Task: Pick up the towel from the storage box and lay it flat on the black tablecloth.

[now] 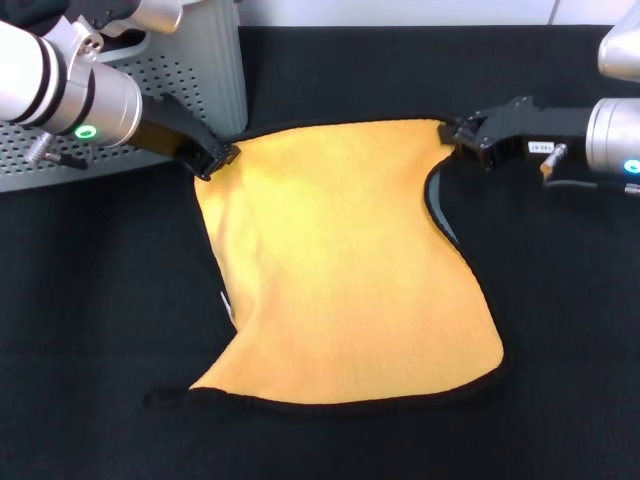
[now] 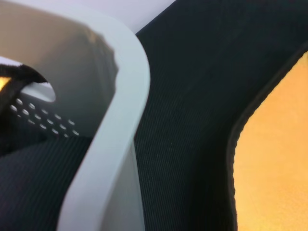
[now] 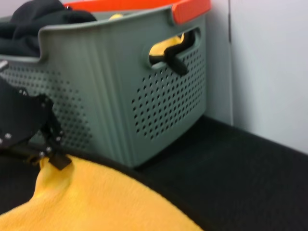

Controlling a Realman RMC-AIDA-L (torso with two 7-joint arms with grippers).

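The orange-yellow towel point(image 1: 345, 265) with its black border is spread wide over the black tablecloth point(image 1: 560, 330). Its lower edge lies on the cloth. My left gripper point(image 1: 215, 158) is shut on the towel's far left corner, just in front of the light grey storage box point(image 1: 195, 70). My right gripper point(image 1: 462, 133) is shut on the far right corner. The top edge runs stretched between them. The right wrist view shows the left gripper point(image 3: 53, 156) pinching the towel point(image 3: 96, 197) beside the box point(image 3: 120, 101). The left wrist view shows the box rim point(image 2: 120, 120) and the towel's edge point(image 2: 274, 159).
The box holds a dark cloth point(image 3: 38, 21) and another yellow piece showing through its handle hole point(image 3: 166, 45); an orange rim point(image 3: 159, 6) lies behind its top. A white wall point(image 3: 269, 67) stands behind the table. The towel's right edge curls inward point(image 1: 440, 210).
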